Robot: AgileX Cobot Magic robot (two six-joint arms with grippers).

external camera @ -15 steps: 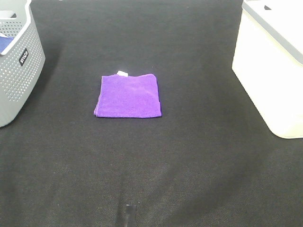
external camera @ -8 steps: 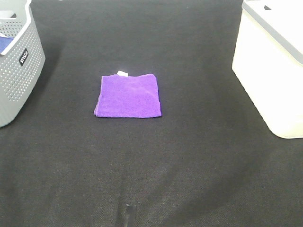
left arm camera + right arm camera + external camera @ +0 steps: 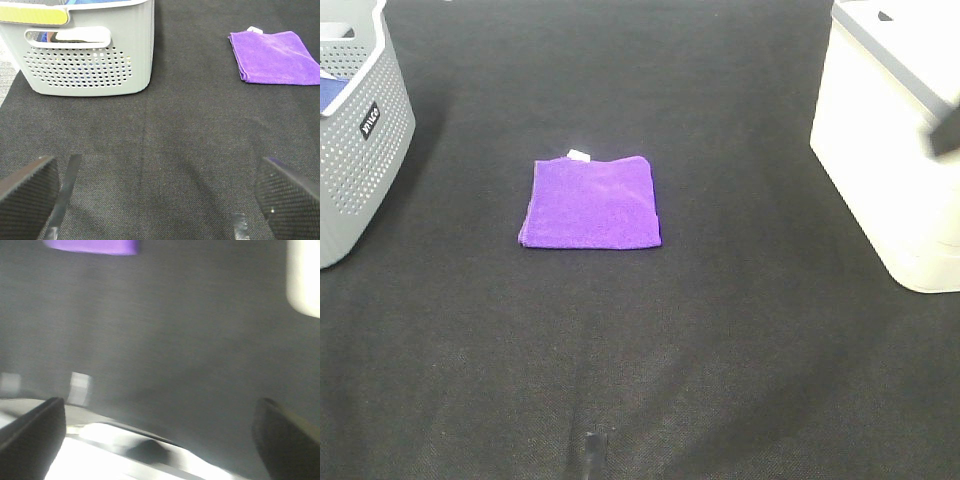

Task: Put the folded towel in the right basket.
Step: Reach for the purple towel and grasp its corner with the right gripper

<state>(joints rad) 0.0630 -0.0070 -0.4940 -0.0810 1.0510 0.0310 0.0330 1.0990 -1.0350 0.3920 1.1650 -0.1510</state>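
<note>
The folded purple towel lies flat on the black table, left of the middle, with a small white tag at its far edge. The right basket is white and stands at the right edge. My left gripper is open and empty, high over the table, with the towel ahead and well apart from it. My right gripper is open and empty in a blurred view. There the towel is far ahead and the white basket is off to the side.
A grey perforated basket with blue cloth inside stands at the left edge, and it shows close in the left wrist view. A small dark mark sits at the table's front edge. A dark blurred arm part crosses the white basket.
A dark blurred part of the right arm has come into the exterior view at the right edge, in front of the white basket. The towel and baskets have not moved.
</note>
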